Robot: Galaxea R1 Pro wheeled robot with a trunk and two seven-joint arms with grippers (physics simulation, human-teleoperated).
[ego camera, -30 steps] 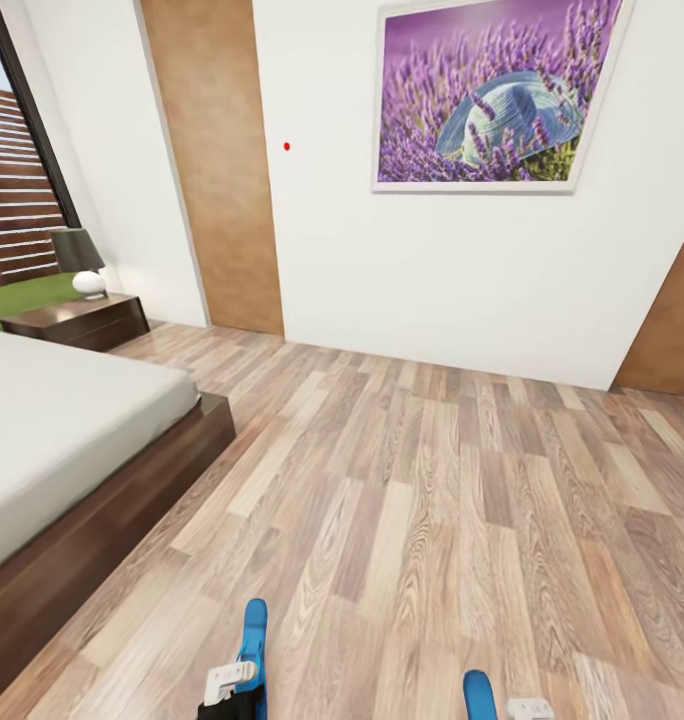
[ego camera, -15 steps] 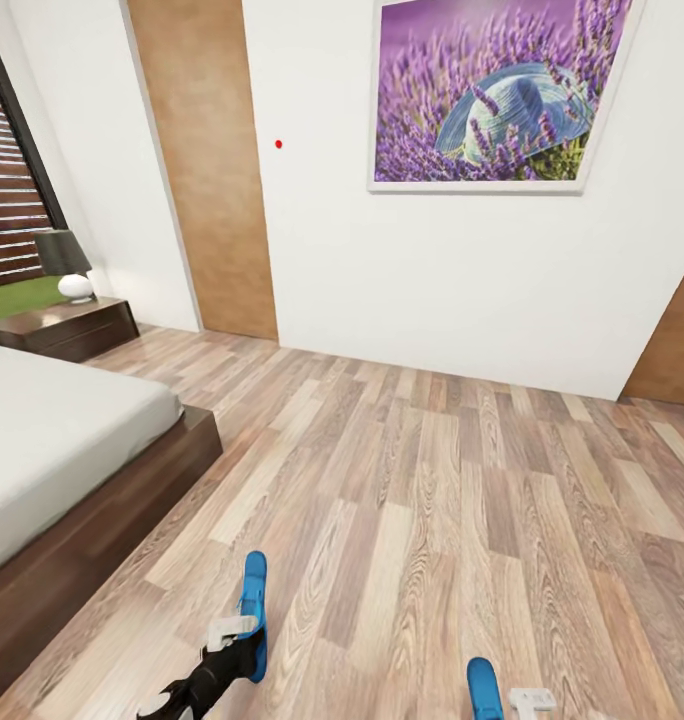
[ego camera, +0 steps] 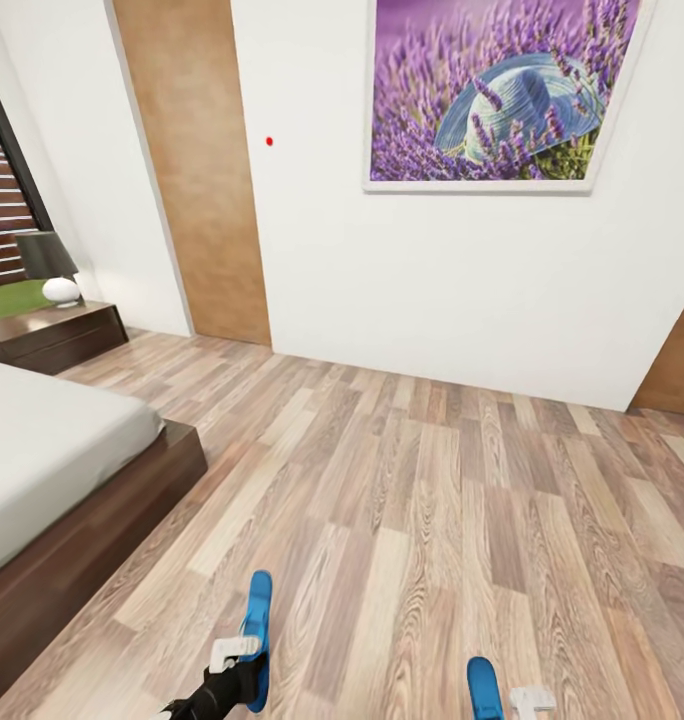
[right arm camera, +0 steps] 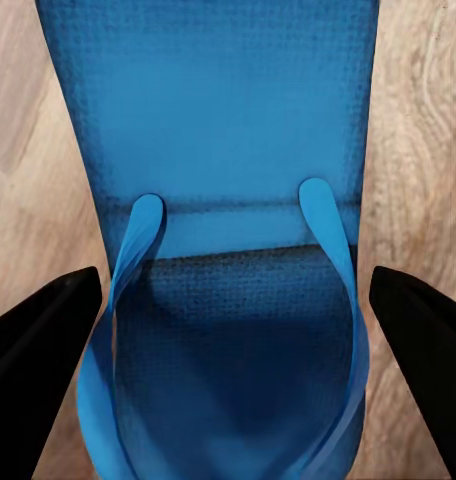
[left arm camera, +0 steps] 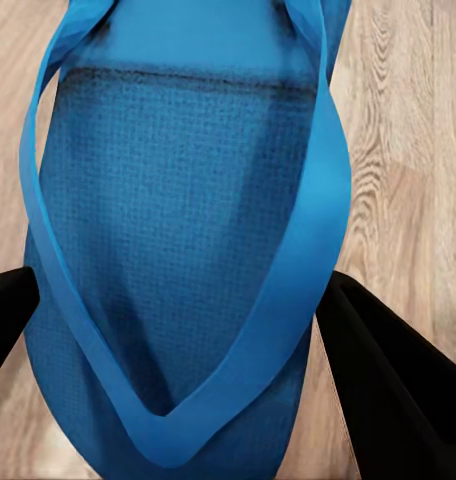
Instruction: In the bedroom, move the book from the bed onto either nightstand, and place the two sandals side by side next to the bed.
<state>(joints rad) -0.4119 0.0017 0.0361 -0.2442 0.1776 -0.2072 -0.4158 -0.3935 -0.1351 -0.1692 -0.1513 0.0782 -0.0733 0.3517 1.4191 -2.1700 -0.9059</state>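
We count two sandals, one in each arm. The left sandal sticks forward from the left end effector low in the head view, its blue sole raised above the floor. In the left wrist view the same sandal lies between the two black fingers, which press against its edges, so we read that end effector as closed on it, only as wide as the sole. The straps here look blue, meeting in a point near the fingers.

The right sandal shows its blue tip at the lower edge of the head view, beside the white part of the right end effector. In the right wrist view the sandal runs between the black fingers, which stand out to either side; we cannot tell whether they touch the sole, so we cannot say if that grip is closed.

We see one bed, pale grey mattress on a dark brown frame, at the left, and one nightstand beyond it carrying one lamp. There is one framed picture of purple flowers and a hat on the white wall, with brown wooden panels at either side. The wood-plank floor spreads between bed and wall. A dark-framed window shows at the far left.
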